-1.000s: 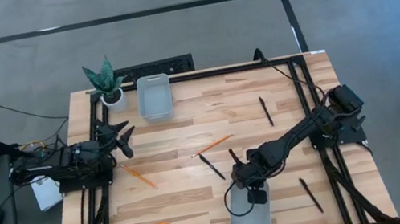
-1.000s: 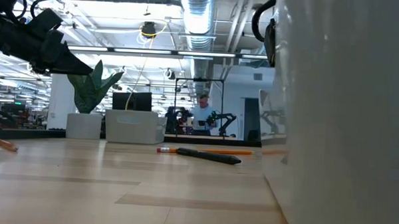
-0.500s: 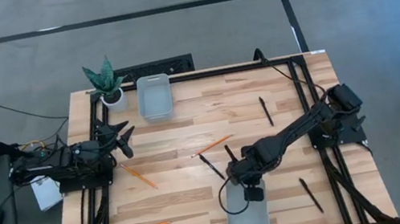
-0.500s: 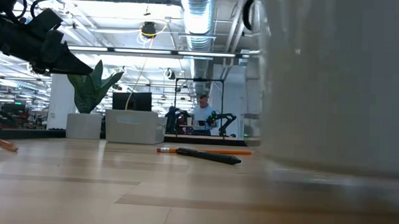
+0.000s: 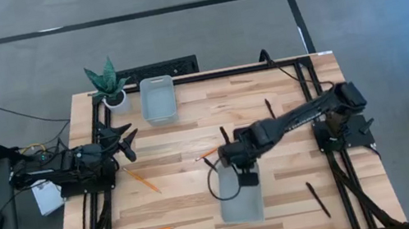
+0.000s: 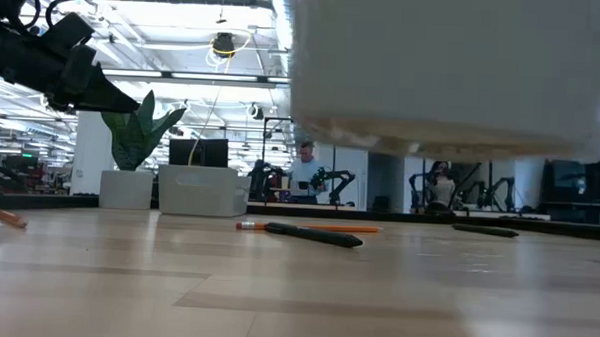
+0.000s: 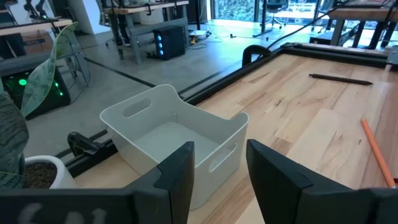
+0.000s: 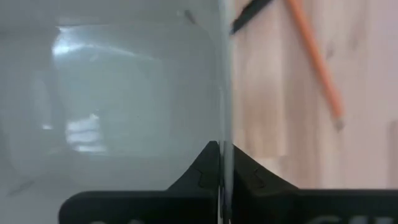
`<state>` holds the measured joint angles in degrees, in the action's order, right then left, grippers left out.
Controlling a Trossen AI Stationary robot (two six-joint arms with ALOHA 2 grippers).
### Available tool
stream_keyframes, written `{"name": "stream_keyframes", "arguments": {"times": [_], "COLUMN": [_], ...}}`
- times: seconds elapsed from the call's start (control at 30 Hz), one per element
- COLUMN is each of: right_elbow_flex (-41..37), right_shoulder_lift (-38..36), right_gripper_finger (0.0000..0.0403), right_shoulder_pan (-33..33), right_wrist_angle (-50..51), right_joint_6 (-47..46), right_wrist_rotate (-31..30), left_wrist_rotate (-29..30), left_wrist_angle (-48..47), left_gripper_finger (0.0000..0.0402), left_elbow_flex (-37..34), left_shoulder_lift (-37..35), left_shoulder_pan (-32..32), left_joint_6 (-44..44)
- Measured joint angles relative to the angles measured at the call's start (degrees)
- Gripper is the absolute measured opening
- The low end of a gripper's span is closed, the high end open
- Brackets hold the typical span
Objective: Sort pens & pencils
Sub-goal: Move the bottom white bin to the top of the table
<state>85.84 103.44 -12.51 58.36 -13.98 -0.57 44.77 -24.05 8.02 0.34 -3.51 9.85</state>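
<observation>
High view: translucent rectangular plastic bin (image 5: 240, 202).

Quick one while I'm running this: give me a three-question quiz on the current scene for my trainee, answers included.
1. True or false: the right pincer grips the wall of the lifted bin.
2. What stands right beside the potted plant? A) the second bin B) a mug C) a toolbox
3. Fill in: the left pincer hangs near the plant, fingers ____.
Key: 1 true; 2 A; 3 open.
</observation>
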Motion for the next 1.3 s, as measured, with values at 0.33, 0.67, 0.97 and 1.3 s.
{"name": "stream_keyframes", "arguments": {"times": [0.33, 0.67, 0.97, 1.3], "right_elbow_flex": [8.5, 10.5, 10.5, 10.5], "right_shoulder_lift": [0.0, 0.0, 0.0, 0.0], "right_gripper_finger": [0.0021, 0.0021, 0.0025, 0.0033], "right_shoulder_pan": [8.3, 17.9, 26.8, 35.1], "right_wrist_angle": [1.1, -4.2, -10.9, -20.5], "right_joint_6": [13.2, 25.6, 34.5, 40.0], "right_wrist_rotate": [-4.3, -7.3, -7.3, -7.0], "left_wrist_rotate": [0.0, 0.0, 0.4, 0.8], "left_wrist_angle": [0.0, 0.0, 0.0, 0.0], "left_gripper_finger": [0.0137, 0.0137, 0.0137, 0.0137], "left_elbow_flex": [0.0, 0.0, 0.0, 0.0], "left_shoulder_lift": [0.0, 0.0, 0.0, 0.0], "left_shoulder_pan": [0.0, 0.0, 0.0, 0.0], "left_joint_6": [0.8, 1.4, 1.5, 3.9]}}
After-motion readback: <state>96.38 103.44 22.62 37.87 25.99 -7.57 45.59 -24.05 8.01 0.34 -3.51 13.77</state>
